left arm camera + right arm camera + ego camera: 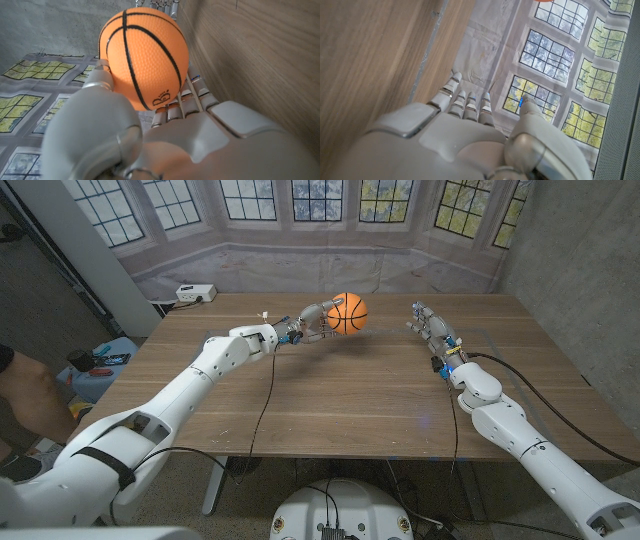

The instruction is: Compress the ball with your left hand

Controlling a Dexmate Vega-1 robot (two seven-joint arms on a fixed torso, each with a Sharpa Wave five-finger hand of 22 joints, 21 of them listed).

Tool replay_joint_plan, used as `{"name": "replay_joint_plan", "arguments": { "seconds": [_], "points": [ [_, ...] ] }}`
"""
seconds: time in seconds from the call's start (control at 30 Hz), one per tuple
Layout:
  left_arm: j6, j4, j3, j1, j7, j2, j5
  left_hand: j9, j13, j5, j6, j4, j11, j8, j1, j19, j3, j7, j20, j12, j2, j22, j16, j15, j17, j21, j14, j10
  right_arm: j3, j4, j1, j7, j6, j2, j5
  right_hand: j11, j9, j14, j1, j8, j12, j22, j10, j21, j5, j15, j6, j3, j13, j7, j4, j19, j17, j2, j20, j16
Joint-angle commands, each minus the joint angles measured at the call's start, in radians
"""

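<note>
An orange ball (348, 312) with black seams like a basketball is held above the far middle of the wooden table (350, 395). My left hand (308, 322) grips it from the left. In the left wrist view the ball (144, 56) sits between the thumb and the fingers (185, 102) of my left hand (165, 135). My right hand (432, 328) stands at the far right of the table, fingers apart and holding nothing. The right wrist view shows my right hand (470, 130) with its fingers (465, 102) stretched out beside the tabletop.
A white power strip (195, 293) lies on the table's far left corner. A person's leg (25, 395) shows at the picture's left edge, near a blue bin (105, 360). Cables run over the table from both arms.
</note>
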Motion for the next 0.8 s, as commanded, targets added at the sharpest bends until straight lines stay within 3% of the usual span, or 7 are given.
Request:
{"name": "replay_joint_plan", "arguments": {
  "seconds": [0.03, 0.07, 0.37, 0.8],
  "points": [
    [0.003, 0.033, 0.014, -0.024, -0.066, -0.008, 0.009, 0.001, 0.004, 0.000, -0.031, -0.003, 0.005, -0.019, -0.014, -0.023, 0.000, -0.005, 0.015, -0.010, -0.004, 0.001, -0.010, 0.012, 0.002, -0.010, -0.020, -0.029, 0.010, -0.022, -0.022, -0.006, -0.003, -0.011, 0.004, 0.002, 0.003, 0.002, 0.001, -0.002, 0.002, 0.002, 0.005, 0.009, 0.001, 0.006, 0.007, 0.002, 0.006, -0.002, -0.001, 0.000, 0.001, 0.000, 0.001, 0.004],
    [0.006, 0.035, 0.013, -0.024, -0.067, -0.009, 0.006, 0.001, 0.004, 0.000, -0.036, -0.003, 0.015, -0.022, -0.016, -0.027, 0.000, -0.005, 0.018, -0.012, -0.004, 0.001, -0.012, 0.014, 0.002, -0.012, -0.024, -0.036, 0.011, -0.024, -0.024, -0.007, -0.003, -0.012, 0.004, 0.002, 0.003, 0.002, 0.000, -0.002, 0.002, 0.002, 0.006, 0.009, 0.001, 0.005, 0.007, 0.002, 0.006, -0.003, -0.001, 0.000, 0.002, 0.000, 0.000, 0.004],
    [0.017, 0.054, 0.009, -0.028, -0.090, -0.017, -0.005, 0.001, 0.007, -0.001, -0.062, -0.004, 0.030, -0.038, -0.029, -0.037, -0.001, -0.027, 0.021, -0.018, -0.003, 0.001, -0.018, 0.021, 0.001, -0.019, -0.034, -0.057, 0.013, -0.041, -0.032, -0.013, -0.012, -0.021, 0.000, 0.003, 0.003, 0.002, 0.000, -0.002, 0.002, 0.002, 0.006, 0.009, 0.001, 0.006, 0.007, 0.002, 0.005, -0.002, -0.001, 0.000, 0.002, 0.000, 0.002, 0.004],
    [0.029, 0.093, 0.000, -0.040, -0.112, -0.030, -0.019, 0.001, 0.010, -0.001, -0.086, -0.009, 0.040, -0.053, -0.036, -0.041, 0.000, -0.024, 0.030, -0.024, -0.005, 0.002, -0.025, 0.032, 0.000, -0.025, -0.045, -0.075, 0.011, -0.059, -0.027, -0.018, -0.035, -0.031, -0.005, 0.003, 0.003, 0.002, 0.001, -0.002, 0.002, 0.002, 0.005, 0.008, 0.001, 0.006, 0.007, 0.002, 0.005, -0.003, -0.001, 0.000, 0.001, 0.000, 0.002, 0.004]
  ]
}}
